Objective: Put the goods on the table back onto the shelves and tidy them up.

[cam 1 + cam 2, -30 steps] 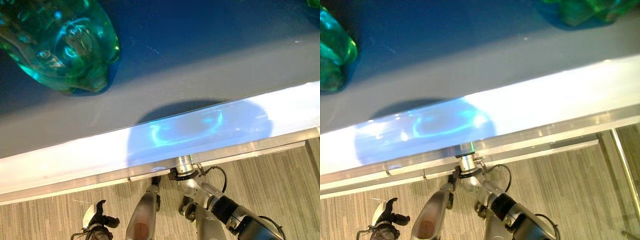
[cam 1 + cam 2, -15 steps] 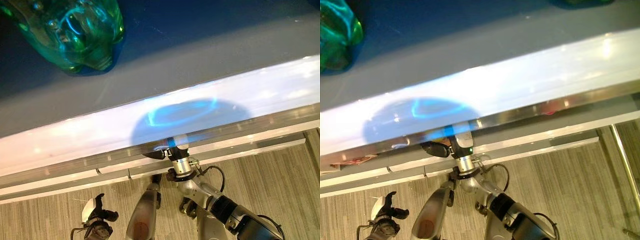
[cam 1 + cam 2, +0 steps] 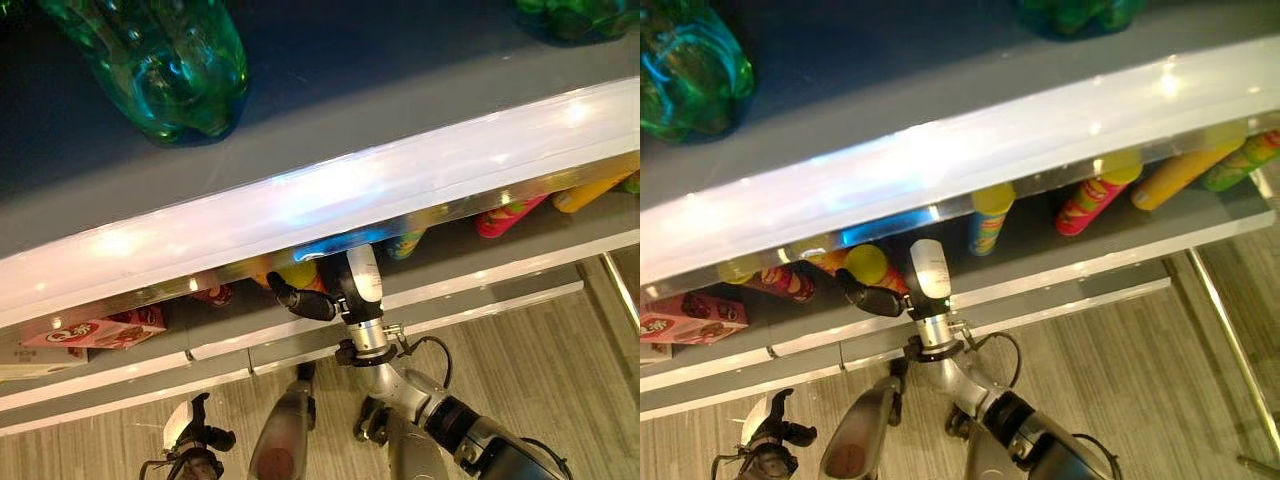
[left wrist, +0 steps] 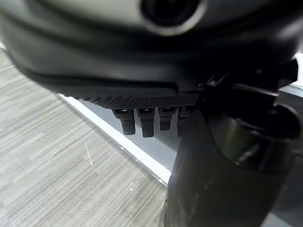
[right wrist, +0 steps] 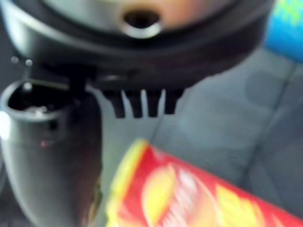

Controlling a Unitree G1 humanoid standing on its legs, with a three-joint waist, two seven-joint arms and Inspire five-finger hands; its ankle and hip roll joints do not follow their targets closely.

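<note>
While the right hand (image 3: 902, 290) reaches under the lit front edge of the upper shelf (image 3: 970, 150), it rests just beside a red crisp can (image 5: 189, 194) standing near the lower shelf's (image 3: 1110, 255) front edge, its fingers looking extended and grasping nothing, seemingly to straighten the can among the other cans (image 3: 1088, 205) on that shelf. The left hand (image 3: 190, 445) hangs low over the floor, open and empty. Compared with a second ago, the whole view has shifted, exposing the lower shelf, and the right hand is now more fully visible beneath the edge.

Green bottle (image 3: 165, 60); red-and-yellow can (image 5: 189, 194); pink box (image 3: 680, 320).
</note>
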